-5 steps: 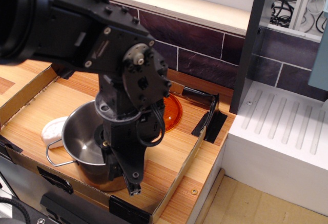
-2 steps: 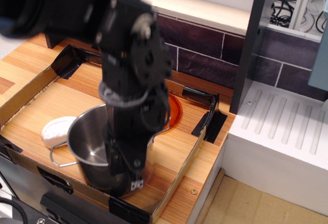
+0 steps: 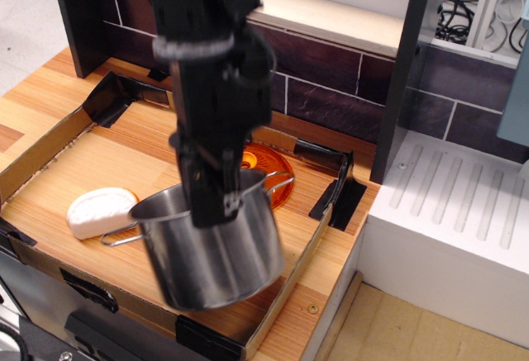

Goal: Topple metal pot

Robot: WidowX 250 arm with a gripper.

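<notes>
Steel pot point(image 3: 216, 249) tilted, rim leaning away from camera, base swung toward tray front edge, directly under gripper point(image 3: 213, 204). Gripper tips at near rim; pinching rim or only hooked, cannot tell. Topple partly done: pot not yet on side. Motion blur smears pot; orange lid point(image 3: 269, 171) half hidden behind gripper.

Metal pot point(image 3: 216, 249) in tray point(image 3: 50, 142) front; lid point(image 3: 269, 175) behind it, white object point(image 3: 97, 211) left; tool point(image 3: 216, 204) at rim.
</notes>
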